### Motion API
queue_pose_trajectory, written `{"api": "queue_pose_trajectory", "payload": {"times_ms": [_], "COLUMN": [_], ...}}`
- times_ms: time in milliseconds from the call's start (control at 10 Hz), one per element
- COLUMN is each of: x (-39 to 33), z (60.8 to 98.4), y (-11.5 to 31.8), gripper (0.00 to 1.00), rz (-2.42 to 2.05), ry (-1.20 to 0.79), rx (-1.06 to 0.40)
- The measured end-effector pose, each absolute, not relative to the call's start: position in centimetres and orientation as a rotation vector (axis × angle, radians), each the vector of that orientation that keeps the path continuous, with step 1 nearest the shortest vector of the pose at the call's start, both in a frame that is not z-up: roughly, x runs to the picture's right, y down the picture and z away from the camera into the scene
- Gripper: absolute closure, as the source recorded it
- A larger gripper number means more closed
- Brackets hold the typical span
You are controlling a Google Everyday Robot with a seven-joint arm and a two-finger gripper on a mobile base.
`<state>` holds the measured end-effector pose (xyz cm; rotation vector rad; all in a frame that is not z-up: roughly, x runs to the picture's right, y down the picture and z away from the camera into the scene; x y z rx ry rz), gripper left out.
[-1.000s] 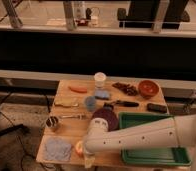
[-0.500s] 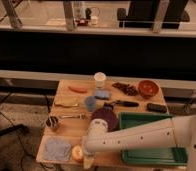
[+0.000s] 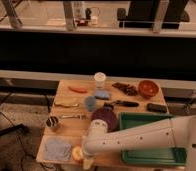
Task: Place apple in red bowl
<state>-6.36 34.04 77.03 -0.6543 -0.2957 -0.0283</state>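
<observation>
Apple [image 3: 77,153] at the front-left corner of the table [image 3: 71,134], just beside a blue cloth [image 3: 57,148]. Gripper [image 3: 86,161] low at the apple's right, touching or nearly so; open or clamped on it, cannot tell. Arm reaches in from the right across the green tray [image 3: 156,150], likely for a side approach. Red bowl [image 3: 147,88] at the far right corner, well apart. Purple bowl [image 3: 104,119] and blue cup [image 3: 90,103] lie between, so the carry probably needs height
</observation>
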Motion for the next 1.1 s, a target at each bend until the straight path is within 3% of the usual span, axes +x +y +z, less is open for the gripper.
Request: {"api": "queue_pose_trajectory", "payload": {"times_ms": [1100], "x": [-6.07], "z": [76.74], "y": [33.82], "gripper": [0.2], "rz": [-0.027], "ry": [-0.292], "rx": [-0.655]}}
